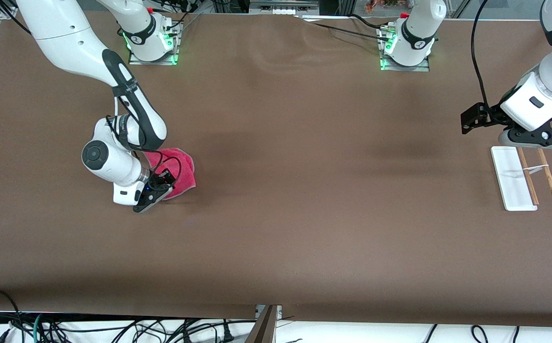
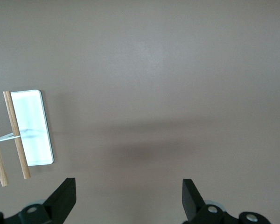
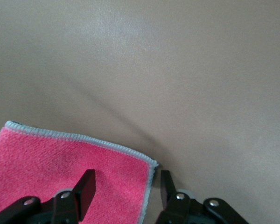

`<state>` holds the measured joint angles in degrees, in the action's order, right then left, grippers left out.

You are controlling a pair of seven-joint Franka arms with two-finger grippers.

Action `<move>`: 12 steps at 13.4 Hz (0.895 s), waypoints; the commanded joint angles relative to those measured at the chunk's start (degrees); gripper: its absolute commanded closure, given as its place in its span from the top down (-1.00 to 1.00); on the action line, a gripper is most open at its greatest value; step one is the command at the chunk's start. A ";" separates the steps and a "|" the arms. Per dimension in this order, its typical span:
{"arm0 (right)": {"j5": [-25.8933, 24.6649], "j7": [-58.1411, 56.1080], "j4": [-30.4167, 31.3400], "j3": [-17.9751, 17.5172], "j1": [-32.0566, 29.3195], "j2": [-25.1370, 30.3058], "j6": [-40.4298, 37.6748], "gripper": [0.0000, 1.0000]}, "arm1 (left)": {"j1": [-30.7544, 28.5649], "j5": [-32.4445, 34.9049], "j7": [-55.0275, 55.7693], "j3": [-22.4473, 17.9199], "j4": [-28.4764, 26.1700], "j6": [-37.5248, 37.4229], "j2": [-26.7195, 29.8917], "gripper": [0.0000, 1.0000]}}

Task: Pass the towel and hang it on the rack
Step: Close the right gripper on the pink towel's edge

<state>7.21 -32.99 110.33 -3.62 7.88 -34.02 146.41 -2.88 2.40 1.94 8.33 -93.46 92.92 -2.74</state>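
While the towel point(image 1: 177, 175) lies flat on the tabletop point(image 1: 304, 228) toward the right arm's end, the right gripper point(image 1: 154, 199) is low at its edge nearest the front camera. In the right wrist view its fingers point(image 3: 86, 186) are parted, one over the pink pile and the other point(image 3: 165, 185) just off the grey-trimmed corner — straddling that edge but, as far as I can judge, not yet closed on the towel point(image 3: 70, 172). The coming grasp turns on this: the trimmed edge runs between the fingers, so closing where they are should pinch the corner.

The right arm is plainly the nearer one. Well apart, at the left arm's end, the rack point(image 1: 524, 178) stands with its white base and two wooden rods running toward the front camera. The left gripper point(image 1: 538, 137) waits over the tabletop just beside it, fingers point(image 2: 65, 196) wide apart and empty. Nothing stands on the brown tabletop between towel and rack to hinder a handover.
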 commanded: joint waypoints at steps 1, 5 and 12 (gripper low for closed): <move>1.84 -1.90 -1.78 -0.33 -0.41 -1.39 0.37 0.18 | -0.02 1.20 -0.97 0.11 0.82 -0.55 -0.24 1.00; 2.28 -1.81 -1.79 -0.33 -0.50 -1.40 0.28 -0.34 | -0.02 1.20 -0.88 0.11 0.82 -0.63 -0.16 1.00; 6.83 -1.20 -6.16 -0.33 -0.32 -0.87 -7.15 -1.00 | 0.15 1.20 -0.80 0.20 0.91 -0.63 -0.24 1.00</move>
<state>11.07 -33.02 107.84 -3.59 7.82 -34.86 144.43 -2.87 2.40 1.94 8.35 -93.46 92.92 -2.74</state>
